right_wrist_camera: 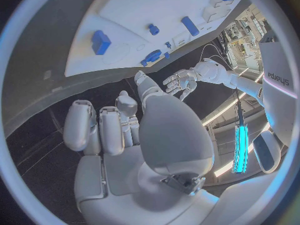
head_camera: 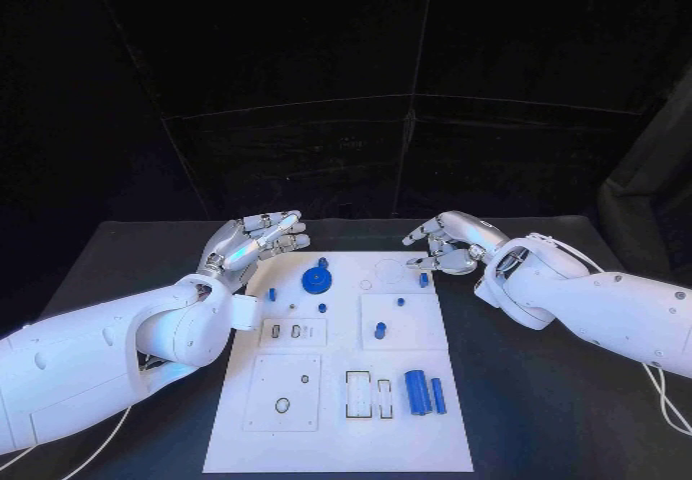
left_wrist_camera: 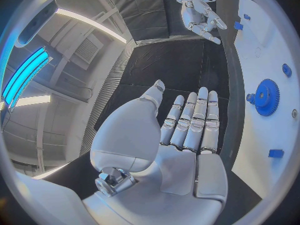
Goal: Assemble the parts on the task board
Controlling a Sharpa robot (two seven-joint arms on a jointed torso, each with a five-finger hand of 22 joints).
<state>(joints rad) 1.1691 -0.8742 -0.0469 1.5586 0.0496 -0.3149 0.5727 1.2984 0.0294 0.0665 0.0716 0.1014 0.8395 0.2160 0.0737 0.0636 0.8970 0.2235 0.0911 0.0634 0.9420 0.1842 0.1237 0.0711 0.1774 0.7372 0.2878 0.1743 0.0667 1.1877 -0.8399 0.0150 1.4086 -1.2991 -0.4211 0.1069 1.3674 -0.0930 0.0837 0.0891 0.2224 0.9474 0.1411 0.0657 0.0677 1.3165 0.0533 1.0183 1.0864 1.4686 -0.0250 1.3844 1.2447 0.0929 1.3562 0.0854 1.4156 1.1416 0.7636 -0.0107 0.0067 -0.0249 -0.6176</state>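
A: How is the left hand (head_camera: 257,243) positioned?

B: It is held over the black table (head_camera: 116,262) just beside the far left corner of the white rectangular task board (head_camera: 339,440). Its fingers (left_wrist_camera: 190,122) are extended and slightly parted, and nothing is gripped.

A: And the right hand (head_camera: 450,245)?

B: It is held over the far right corner of the board. Its fingers (right_wrist_camera: 100,130) are curled inward, and no part is seen in them.

A: Where are the parts located?

B: All are located on the board. A blue toothed gear wheel (head_camera: 319,275) is seated near the far end, close to the left hand. A small blue peg (head_camera: 381,330) stands at mid-board. Two long blue cylinders (head_camera: 423,391) lie side by side near the right edge, toward the near end.
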